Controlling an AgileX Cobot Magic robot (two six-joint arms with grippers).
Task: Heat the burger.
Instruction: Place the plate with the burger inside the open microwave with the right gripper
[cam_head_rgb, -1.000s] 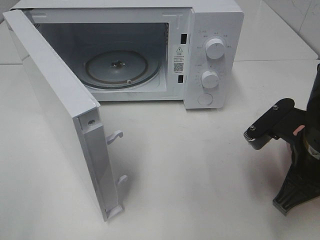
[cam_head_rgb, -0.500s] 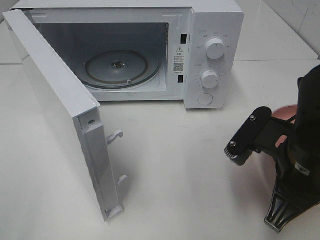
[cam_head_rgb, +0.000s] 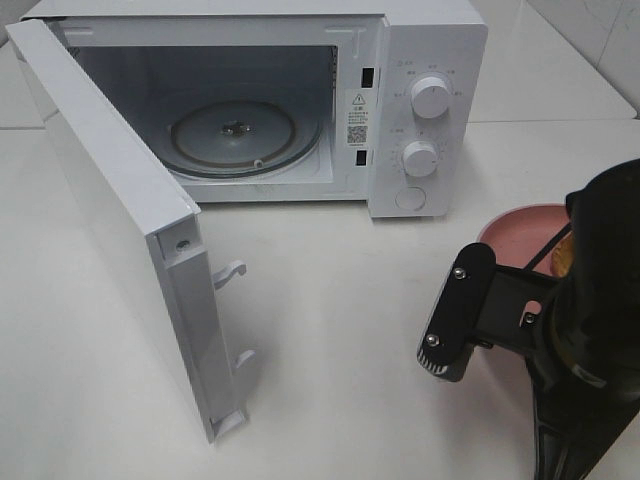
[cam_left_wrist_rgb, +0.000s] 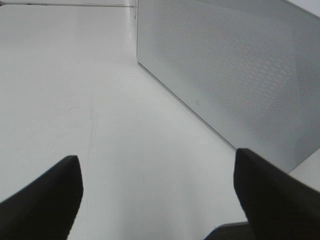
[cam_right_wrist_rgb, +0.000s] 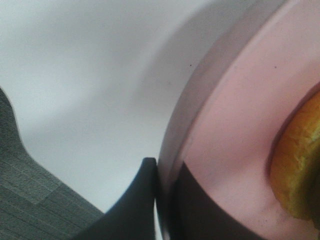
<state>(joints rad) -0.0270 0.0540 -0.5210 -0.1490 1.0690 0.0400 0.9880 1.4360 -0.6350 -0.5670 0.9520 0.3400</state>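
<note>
The burger (cam_right_wrist_rgb: 300, 160) sits on a pink plate (cam_right_wrist_rgb: 235, 125). Only a curved slice of its golden-brown bun shows in the right wrist view, set in from the rim. The right gripper (cam_right_wrist_rgb: 165, 165) is clamped narrow on that rim, one dark finger (cam_right_wrist_rgb: 142, 205) outside the plate and the other lying on its inner surface. The plate is lifted off the table. In the high view the plate (cam_head_rgb: 515, 228) lies at about four o'clock in the picture. It is mostly covered by the black right arm (cam_head_rgb: 590, 330), and the arm's camera bracket (cam_head_rgb: 458, 312) juts toward nine o'clock over the white table (cam_head_rgb: 340, 330). The gripper itself is hidden under the arm there. At about eleven o'clock from the plate, well apart, stands a white microwave (cam_head_rgb: 440, 40). Two round knobs (cam_head_rgb: 430, 97) sit one above the other on its panel, and a round button (cam_head_rgb: 410, 198) sits below them. Its door (cam_head_rgb: 110, 200) is swung wide open toward seven o'clock, with two latch hooks (cam_head_rgb: 230, 272) on its free edge, and the glass turntable (cam_head_rgb: 240, 135) inside is bare. The left gripper (cam_left_wrist_rgb: 157, 200) shows only in its own wrist view. Its two dark fingers (cam_left_wrist_rgb: 45, 200) are spread wide with nothing between them, over the white table (cam_left_wrist_rgb: 100, 100) and just beside the dotted outer face of the door (cam_left_wrist_rgb: 240, 75).
</note>
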